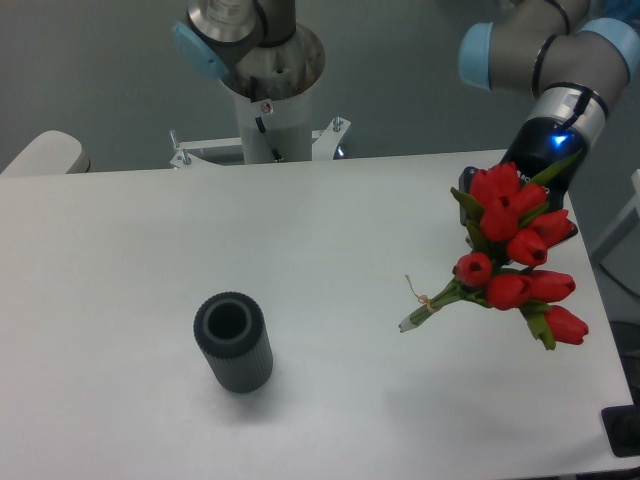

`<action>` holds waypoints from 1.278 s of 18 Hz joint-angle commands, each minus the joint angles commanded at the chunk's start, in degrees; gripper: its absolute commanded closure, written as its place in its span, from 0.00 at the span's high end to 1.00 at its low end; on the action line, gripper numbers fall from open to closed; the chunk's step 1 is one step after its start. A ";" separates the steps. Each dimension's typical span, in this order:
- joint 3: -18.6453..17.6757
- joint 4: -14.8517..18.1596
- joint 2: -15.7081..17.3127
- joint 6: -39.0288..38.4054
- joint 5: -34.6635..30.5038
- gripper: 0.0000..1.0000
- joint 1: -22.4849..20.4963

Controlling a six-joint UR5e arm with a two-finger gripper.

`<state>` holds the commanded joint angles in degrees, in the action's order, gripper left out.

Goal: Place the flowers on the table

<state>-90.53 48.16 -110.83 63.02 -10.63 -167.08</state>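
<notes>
Crowding the table's (300, 250) right edge, flowers (515, 255), vase (233, 342) well apart

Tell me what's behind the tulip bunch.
Behind the flowers sits the arm's dark wrist with a blue light. The claw itself is covered by the blooms, so its state can't be seen.

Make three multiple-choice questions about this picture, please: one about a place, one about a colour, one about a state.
1. Where is the vase relative to the flowers?
A. at image left of them
B. at image right of them
C. under them

2. What colour are the flower heads?
A. yellow
B. red
C. white

3. How does the vase stand?
A. lying on its side
B. upside down
C. upright, with its open mouth up

Answers: 1 A, since the vase stands on the table far to image left of the bunch. 2 B, since all the tulip heads are red. 3 C, since its dark opening faces up.
</notes>
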 joint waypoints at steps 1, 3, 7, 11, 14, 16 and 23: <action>-0.17 -0.09 0.00 0.09 -0.17 0.27 0.09; 0.00 -0.09 0.00 0.09 -0.09 0.27 0.18; -0.18 -0.09 0.09 0.09 -0.17 0.27 0.00; -0.17 -0.09 0.61 -0.09 -1.05 0.27 0.26; -0.27 -0.09 1.66 0.00 -7.80 0.27 0.70; 0.26 -0.09 2.20 0.00 -12.37 0.27 1.58; 0.88 -0.09 3.60 1.14 -29.15 0.27 6.41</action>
<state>-89.65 48.08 -107.23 64.15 -39.78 -160.67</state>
